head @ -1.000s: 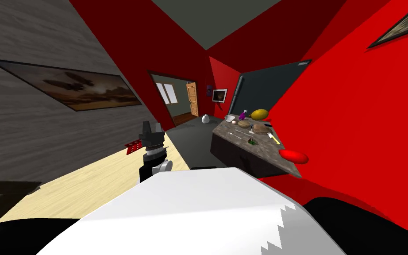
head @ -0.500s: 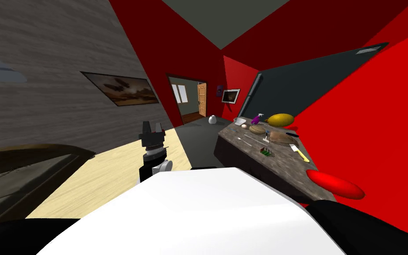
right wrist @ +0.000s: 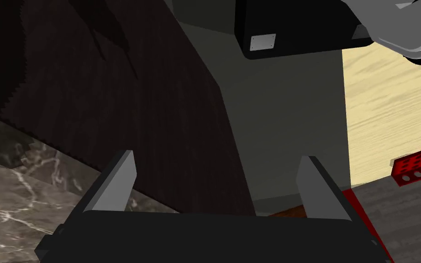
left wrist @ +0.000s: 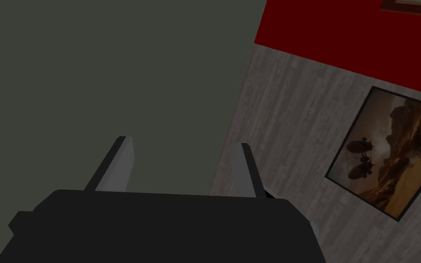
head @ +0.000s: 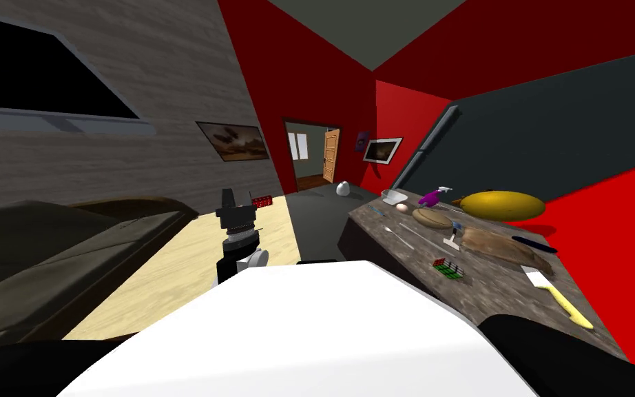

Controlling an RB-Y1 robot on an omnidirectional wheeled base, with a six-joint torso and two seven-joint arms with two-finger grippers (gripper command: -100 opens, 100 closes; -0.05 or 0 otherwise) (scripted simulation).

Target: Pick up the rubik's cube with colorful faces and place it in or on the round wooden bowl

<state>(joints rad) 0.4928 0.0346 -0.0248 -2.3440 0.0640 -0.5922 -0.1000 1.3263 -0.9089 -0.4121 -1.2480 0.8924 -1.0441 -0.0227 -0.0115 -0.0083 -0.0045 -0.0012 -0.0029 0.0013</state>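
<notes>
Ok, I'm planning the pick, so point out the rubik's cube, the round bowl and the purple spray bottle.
rubik's cube [head: 448, 268], head view, its top face.
round bowl [head: 433, 219], head view, its tan side.
purple spray bottle [head: 430, 198], head view, its body.

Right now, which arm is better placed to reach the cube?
Right, probably: the cube lies on the counter on the robot's right, and the open right gripper faces that counter; the left gripper points away, upward.
</notes>
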